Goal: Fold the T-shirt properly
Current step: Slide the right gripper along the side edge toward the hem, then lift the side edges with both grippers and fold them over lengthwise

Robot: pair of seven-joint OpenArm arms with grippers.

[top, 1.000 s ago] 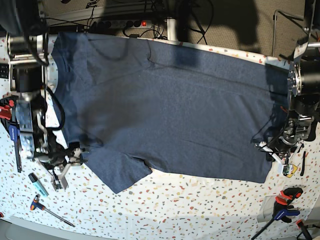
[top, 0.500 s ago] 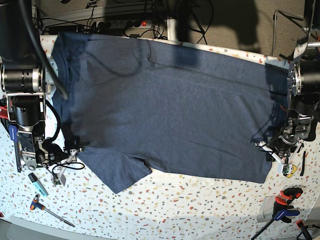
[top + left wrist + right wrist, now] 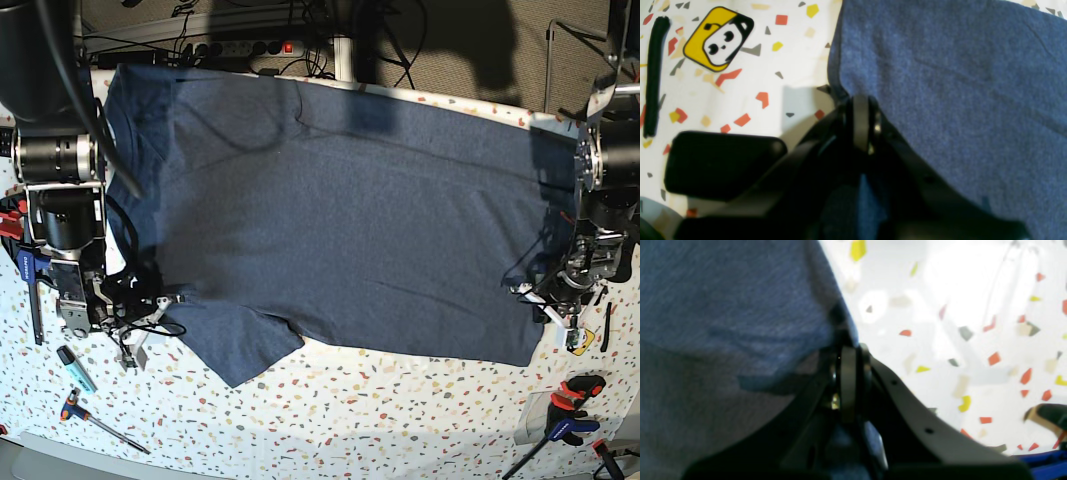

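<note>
speckled table (image 3: 400,410) carries the t-shirt (image 3: 350,220), clamps (image 3: 570,405), lighter (image 3: 76,368)

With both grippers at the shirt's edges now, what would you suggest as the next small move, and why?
Probably lift both arms together and carry that near edge toward the far one. The left gripper is shut on the T-shirt at its hem corner, the right gripper is shut on its edge near the sleeve, and the shirt lies spread flat on the table.
</note>
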